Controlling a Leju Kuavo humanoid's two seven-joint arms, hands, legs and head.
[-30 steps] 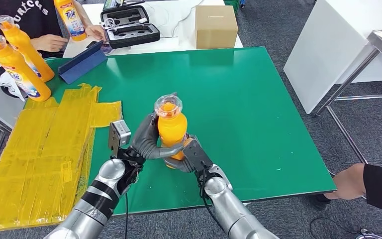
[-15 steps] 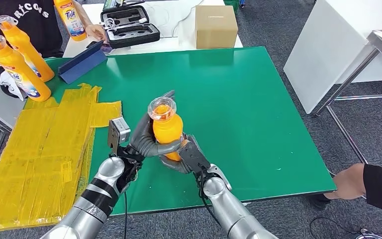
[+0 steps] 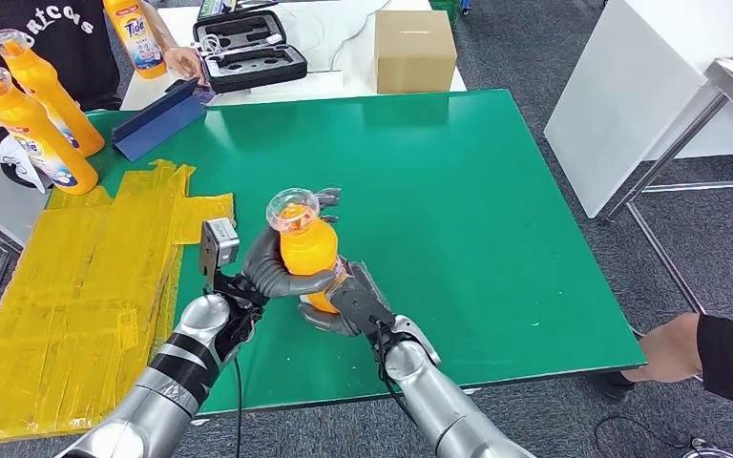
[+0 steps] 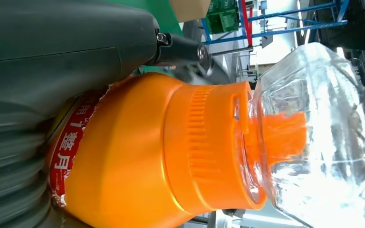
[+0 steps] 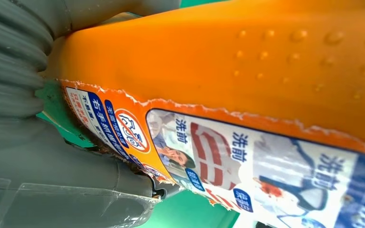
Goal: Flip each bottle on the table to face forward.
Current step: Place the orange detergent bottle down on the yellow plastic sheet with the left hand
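A green table [image 3: 496, 191] stands on grey carpet, with yellow sheeting [image 3: 86, 277] on its left part. Near the table's front edge, the left hand [image 3: 262, 267] wraps the orange bottle [image 3: 305, 253] from the left, and the right hand [image 3: 344, 303] clamps its lower body from the right; the bottle tilts left. Beyond the table's far edge, an open black case [image 3: 248, 48] holds small tools, beside a closed cardboard box [image 3: 414, 50].

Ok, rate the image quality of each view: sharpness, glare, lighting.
Head view: evenly lit, sharp, soft shadows on the green table. Left wrist view: the clear cap glints, background blown out. Right wrist view: the orange bottle sits very close, its label soft towards the edges.
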